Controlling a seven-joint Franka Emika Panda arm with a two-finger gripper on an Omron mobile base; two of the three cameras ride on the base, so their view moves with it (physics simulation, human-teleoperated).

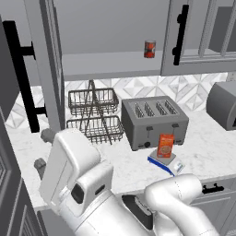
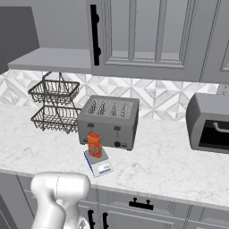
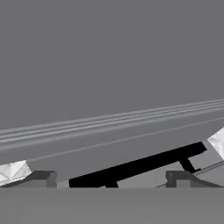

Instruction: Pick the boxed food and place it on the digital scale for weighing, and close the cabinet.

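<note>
The orange-red boxed food (image 1: pixel 165 145) (image 2: pixel 94 144) stands upright on the digital scale (image 1: pixel 174 167) (image 2: pixel 102 168), a flat blue-based square in front of the toaster. The cabinet (image 1: pixel 110 64) (image 2: pixel 53 59) above is open, its grey inner shelf showing. Its left door (image 1: pixel 46 69) swings out toward me with a long black bar handle (image 1: pixel 20 73). In the hand view my gripper (image 3: pixel 111 179) is open, with nothing between its fingertips (image 3: pixel 43 177). It faces a grey panelled door close up, and that door's black handle (image 3: pixel 140 164) lies just beyond the tips.
A short red can (image 1: pixel 150 49) stands on the cabinet shelf. A grey four-slot toaster (image 1: pixel 154 120) (image 2: pixel 108 120) sits behind the scale, a two-tier wire basket (image 1: pixel 94 115) (image 2: pixel 53 105) to its left, and a grey countertop oven (image 2: pixel 210 123) at the right. Drawers run below the counter edge.
</note>
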